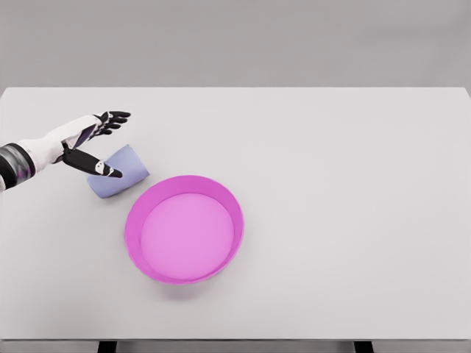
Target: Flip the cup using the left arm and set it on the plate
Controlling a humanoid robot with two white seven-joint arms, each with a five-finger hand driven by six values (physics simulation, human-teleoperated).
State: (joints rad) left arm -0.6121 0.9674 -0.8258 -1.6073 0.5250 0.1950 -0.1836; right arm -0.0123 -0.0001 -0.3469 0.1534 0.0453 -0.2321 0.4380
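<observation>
A pale blue-violet cup (121, 171) lies on its side on the white table, just up and left of the plate. A magenta plate (184, 229) with a raised rim sits left of the table's middle. My left hand (103, 143) comes in from the left edge and hovers over the cup's left end. Its fingers (114, 118) are spread toward the far side, and the thumb (99, 166) reaches across the cup's top. The fingers do not close on the cup. My right arm does not show.
The white table (346, 206) spans the whole view, with its front edge near the bottom of the picture and a grey wall behind it.
</observation>
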